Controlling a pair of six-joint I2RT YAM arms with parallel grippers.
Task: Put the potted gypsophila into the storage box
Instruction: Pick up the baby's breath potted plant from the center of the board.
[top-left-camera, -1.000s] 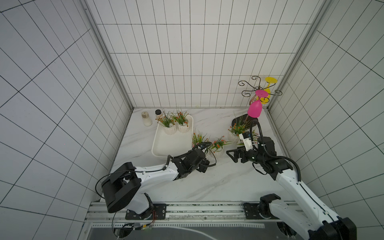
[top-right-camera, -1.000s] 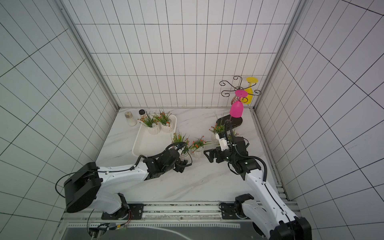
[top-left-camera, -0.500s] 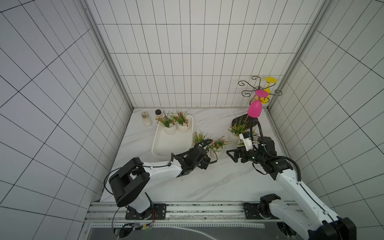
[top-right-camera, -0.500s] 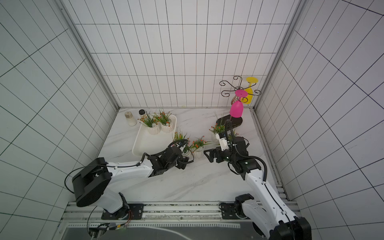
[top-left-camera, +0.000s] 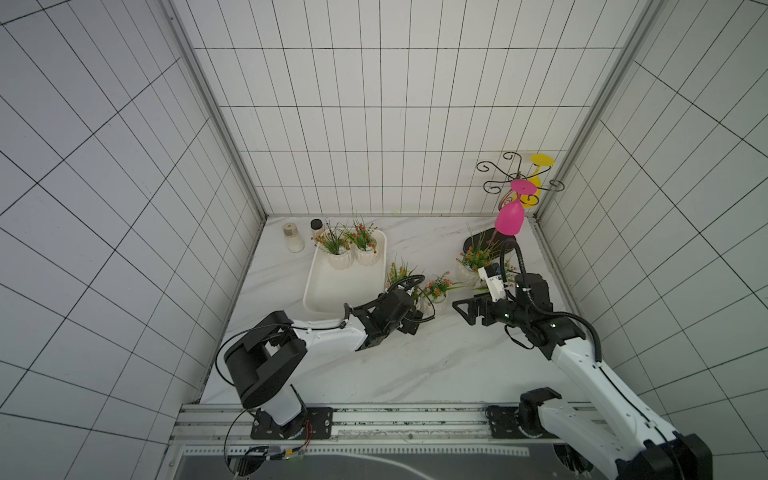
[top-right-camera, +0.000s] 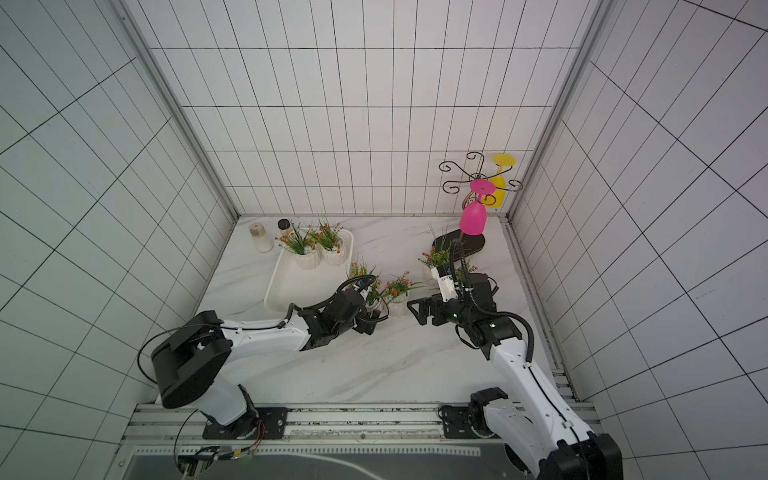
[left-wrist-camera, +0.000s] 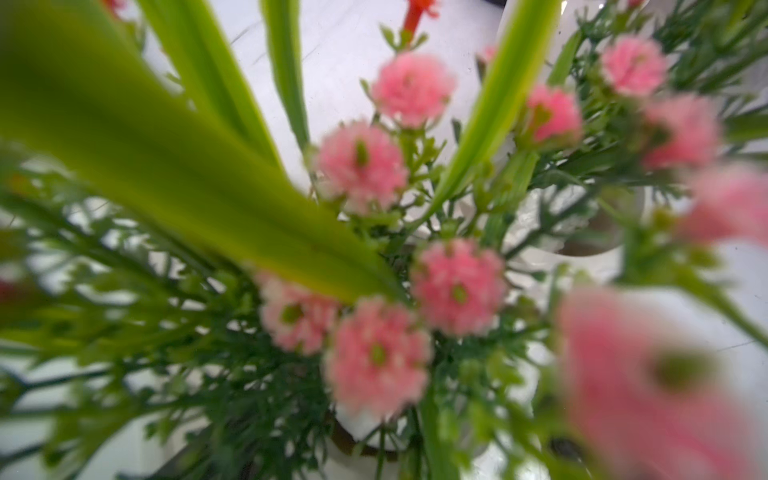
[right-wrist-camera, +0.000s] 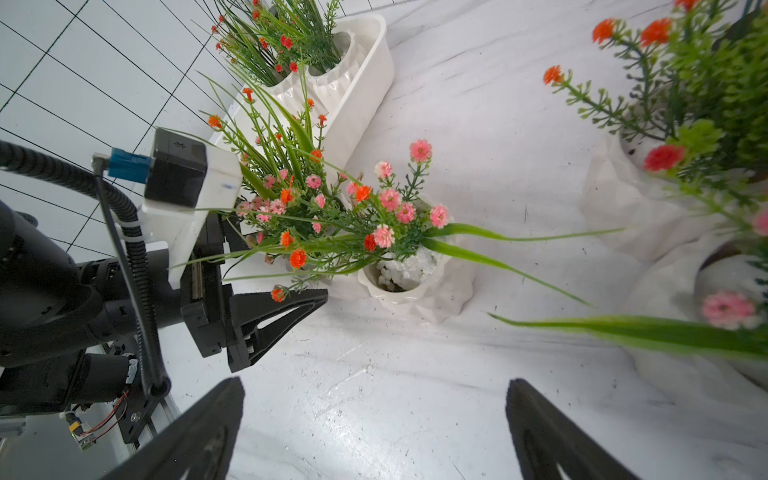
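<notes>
2 potted gypsophila in storage box, others on bench; left end effector jaws apart at another by box, base leaf-hidden, right end effector apart, empty; pots prob light, glossy, slippery, sprigs floppy: grip pot body, not stems

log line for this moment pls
left claw: open, at orange-flowered plant beside storage box | right claw: open, empty | in box: two pots | pink-flowered plant: on table
</notes>
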